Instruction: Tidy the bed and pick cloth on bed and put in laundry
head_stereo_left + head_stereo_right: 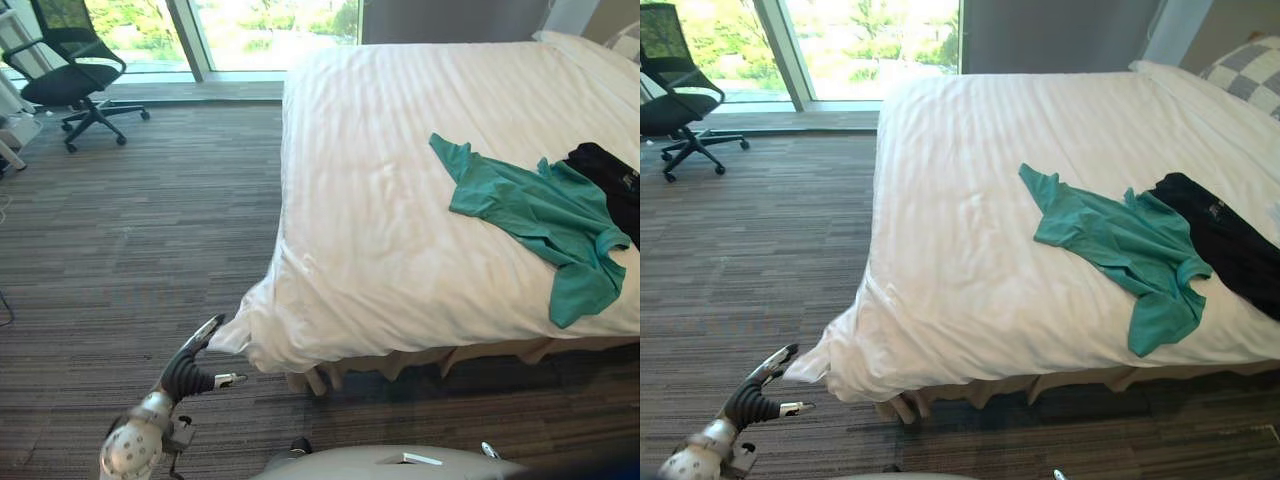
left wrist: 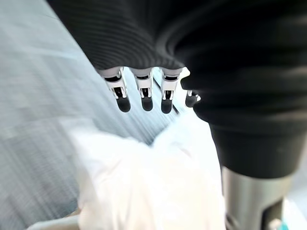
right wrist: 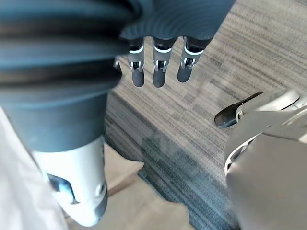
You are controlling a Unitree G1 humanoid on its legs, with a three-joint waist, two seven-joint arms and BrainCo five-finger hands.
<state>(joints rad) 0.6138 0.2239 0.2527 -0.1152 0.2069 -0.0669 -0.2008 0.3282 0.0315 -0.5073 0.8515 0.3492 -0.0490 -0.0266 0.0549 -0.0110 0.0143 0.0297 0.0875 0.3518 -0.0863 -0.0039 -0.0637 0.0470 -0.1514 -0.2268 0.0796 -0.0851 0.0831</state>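
Bed (image 1: 380, 200) under a white duvet (image 1: 340, 290), smooth over most of the top, rumpled and hanging low at the near corner, the end away from the pillow (image 1: 1250, 70). On the bed, toward its pillow end and near its front edge: 1 green shirt (image 1: 530, 215), laid out flat with a few folds, 1 sleeve reaching toward the bed's middle. Touching it on the pillow side, also on the bed: 1 black cloth (image 1: 610, 175). Left hand (image 1: 198, 345) low at the bed's hanging corner, fingers (image 2: 146, 93) straight in a row, slightly spread, thumb apart, holding nothing. Fingertips just beside the duvet's bunched corner; touching or not, impossible to tell. Right hand (image 3: 160, 62) with fingers straight and relaxed, pointing down over the carpet (image 1: 130, 250), nothing in it; where it hangs beside the bed, impossible to tell. Carpet grey and striped, running along the bed's long side. Well apart from the bed, past its far corner and by the window (image 1: 270, 30): 1 black chair (image 1: 70, 70) on wheels.
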